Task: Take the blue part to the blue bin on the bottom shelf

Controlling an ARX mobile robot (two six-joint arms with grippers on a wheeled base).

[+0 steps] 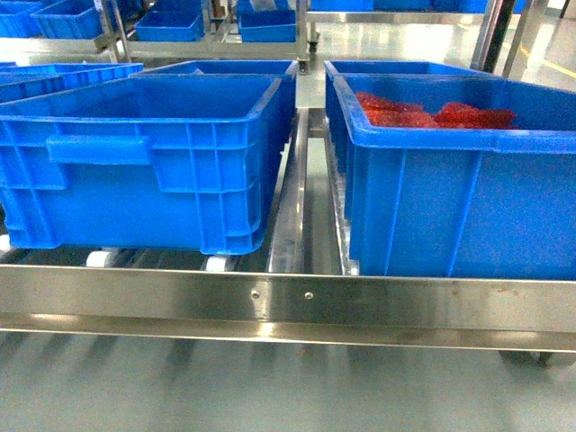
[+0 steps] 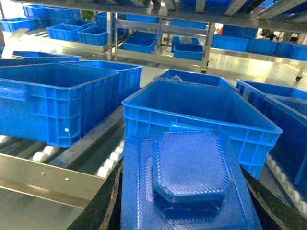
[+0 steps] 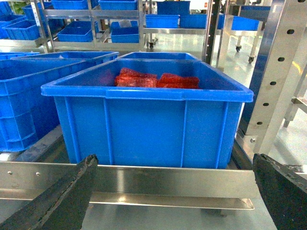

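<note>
- No brand, label or writing can be read on any bin, part or rail in these views.
- The left gripper (image 2: 184,211) shows only as two dark fingers (image 2: 98,211) along the lower edges of the left wrist view, standing either side of the blue part (image 2: 189,179); they are closed on it.
- The blue part is a flat textured tray with a raised eight-sided centre. It lies between those fingers, its far edge overlapping the near wall of the blue bin (image 2: 199,112) just ahead.
- That bin sits on the bottom shelf (image 2: 43,179), on white rollers (image 2: 108,165) behind the flat steel front rail. Whether the part touches the bin wall cannot be told.
- The right gripper (image 3: 175,191) has its dark fingers (image 3: 62,196) spread wide apart at the lower corners of the right wrist view, holding nothing.
- Straight in front of it, behind the front rail (image 3: 177,182), stands the right-hand bin (image 3: 148,124) with red parts (image 3: 156,79) lying inside.
- In the head view neither gripper appears. Two bins sit side by side behind the screwed rail, parted by the centre divider rail (image 1: 290,202); the left one looks empty from here.
- Further blue bins stand behind them and on background racks (image 3: 96,24).
- A perforated steel upright (image 3: 276,72) stands at the right.
</note>
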